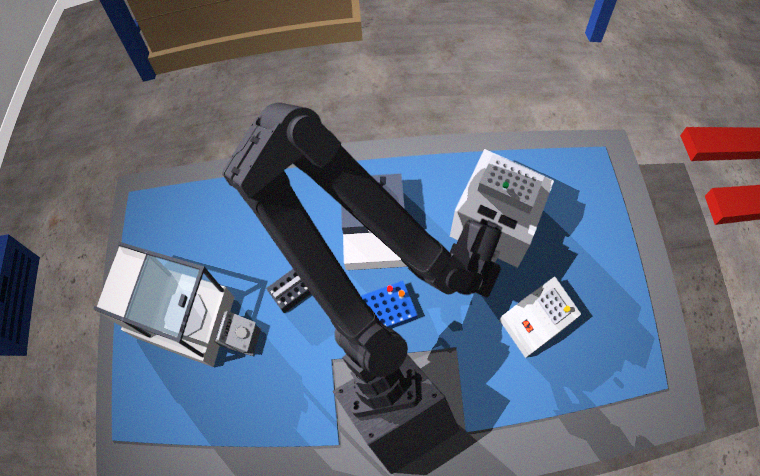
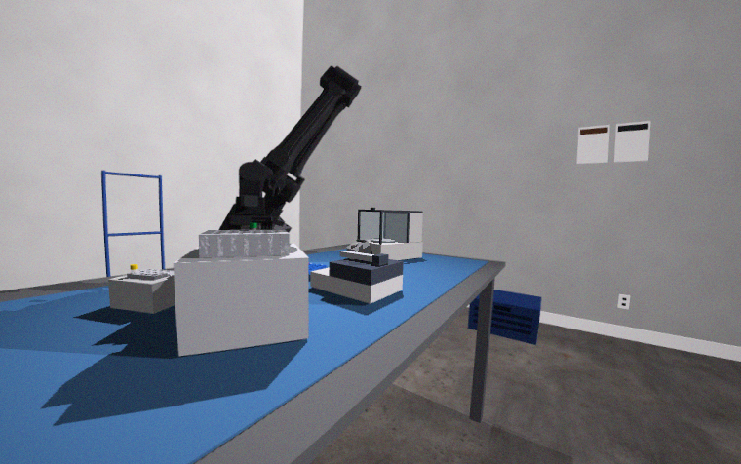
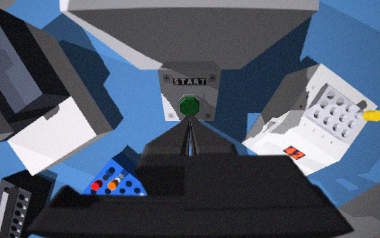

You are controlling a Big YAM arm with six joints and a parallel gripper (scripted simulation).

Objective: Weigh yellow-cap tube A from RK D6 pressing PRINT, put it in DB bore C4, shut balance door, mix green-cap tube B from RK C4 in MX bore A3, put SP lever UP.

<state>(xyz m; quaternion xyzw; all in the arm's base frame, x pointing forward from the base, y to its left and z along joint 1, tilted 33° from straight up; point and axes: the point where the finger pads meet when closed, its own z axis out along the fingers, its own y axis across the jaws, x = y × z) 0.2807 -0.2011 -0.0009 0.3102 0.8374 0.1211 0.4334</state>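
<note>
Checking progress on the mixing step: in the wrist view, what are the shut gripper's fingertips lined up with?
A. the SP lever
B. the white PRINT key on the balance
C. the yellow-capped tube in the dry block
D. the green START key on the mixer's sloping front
D: the shut gripper has its tips at the green START key, under the START label on the mixer.
</note>
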